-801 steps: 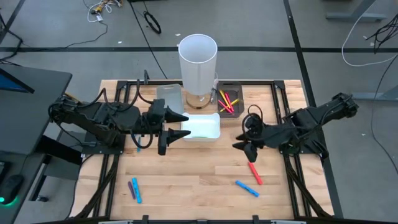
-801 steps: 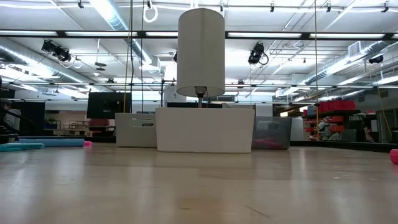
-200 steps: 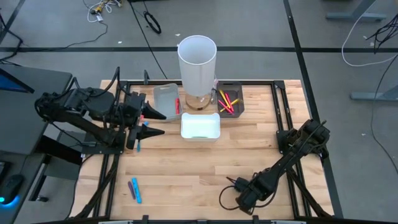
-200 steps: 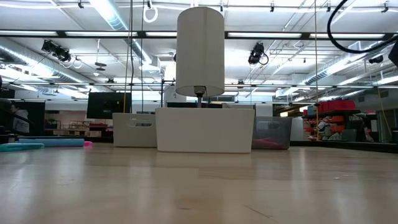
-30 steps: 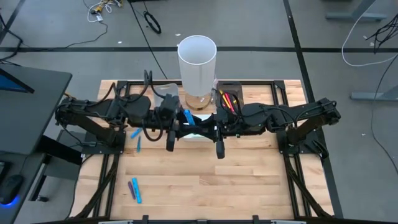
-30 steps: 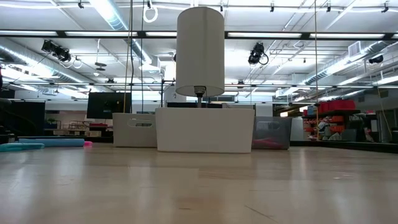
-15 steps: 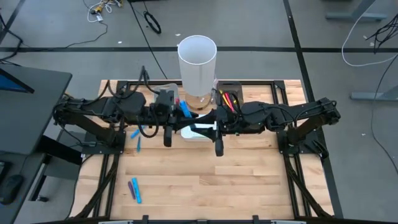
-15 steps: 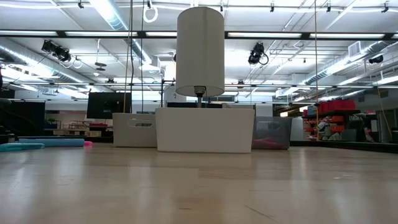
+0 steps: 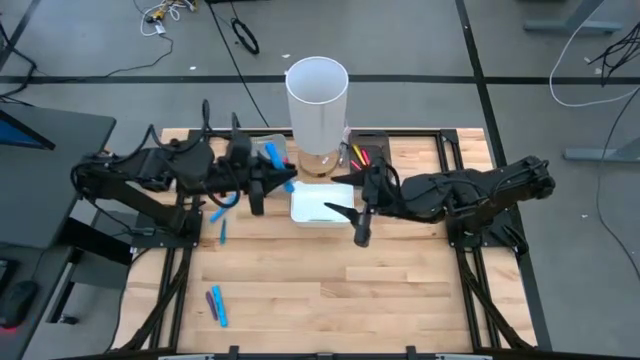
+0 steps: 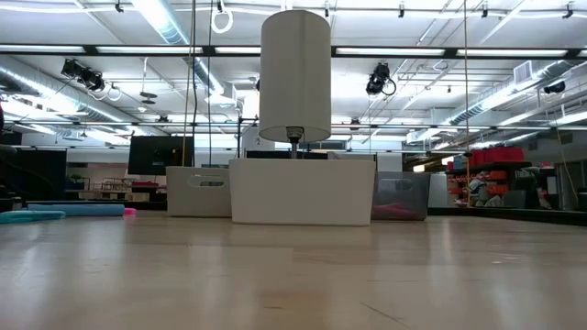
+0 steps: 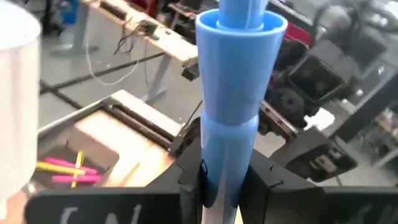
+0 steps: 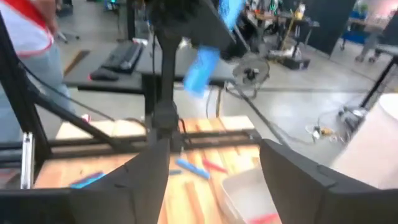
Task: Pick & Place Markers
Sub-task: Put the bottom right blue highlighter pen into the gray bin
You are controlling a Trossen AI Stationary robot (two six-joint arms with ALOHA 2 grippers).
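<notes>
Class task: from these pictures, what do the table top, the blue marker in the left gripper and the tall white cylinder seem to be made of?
Table top: wood, light planks with visible grain and seams. Blue marker, clamped in the left gripper: probably smooth plastic, uniform colour with a soft sheen. Tall white cylinder: matt white, thin-walled and open-topped; plastic or card, hard to tell.

Robotics lab/workshop, exposed ceiling ducts [image 10: 55, 78], strip lights [image 10: 165, 18], floor cables [image 9: 245, 35], cluttered workbenches [image 11: 155, 37]

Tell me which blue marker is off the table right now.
The blue marker clamped in the left gripper, held over the grey tray. The other blue markers lie flat on the table.
</notes>
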